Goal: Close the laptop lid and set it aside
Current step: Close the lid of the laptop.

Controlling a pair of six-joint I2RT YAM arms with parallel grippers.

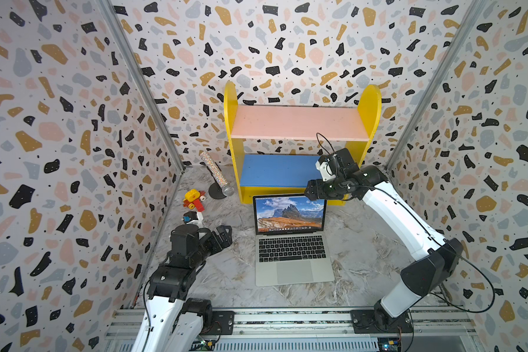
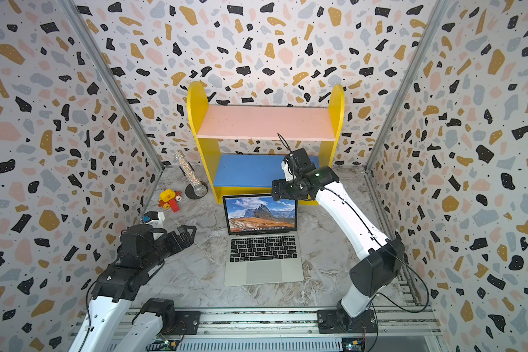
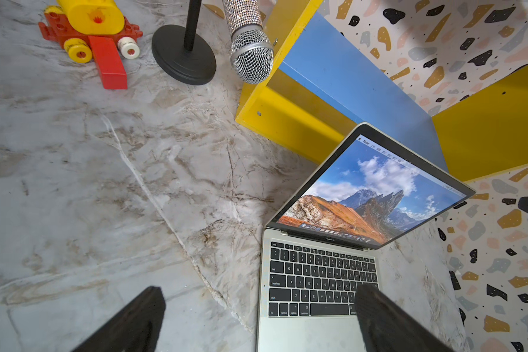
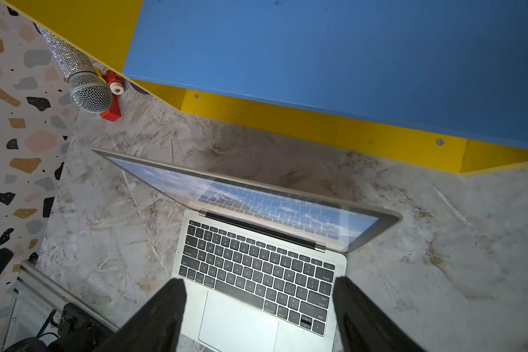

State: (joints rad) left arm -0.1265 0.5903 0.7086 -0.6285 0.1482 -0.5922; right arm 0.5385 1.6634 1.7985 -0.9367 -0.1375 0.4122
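Right claw [image 1: 309, 192] hangs spread and empty above the laptop lid [image 1: 290, 213]; left claw [image 1: 224, 237] gapes wide.

Right of centre in the left wrist view, the laptop lid [image 3: 372, 195] shows "Finder" in its menu bar; lower down, the keyboard [image 3: 317, 274] keys read "esc", "caps lock", "shift", "control", "option", "command".

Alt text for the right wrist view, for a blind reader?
Open silver laptop on the marble table, lid up, seen between the open, empty fingers of the right gripper. Beyond it, a yellow shelf with a blue board; a glittery microphone nearby.
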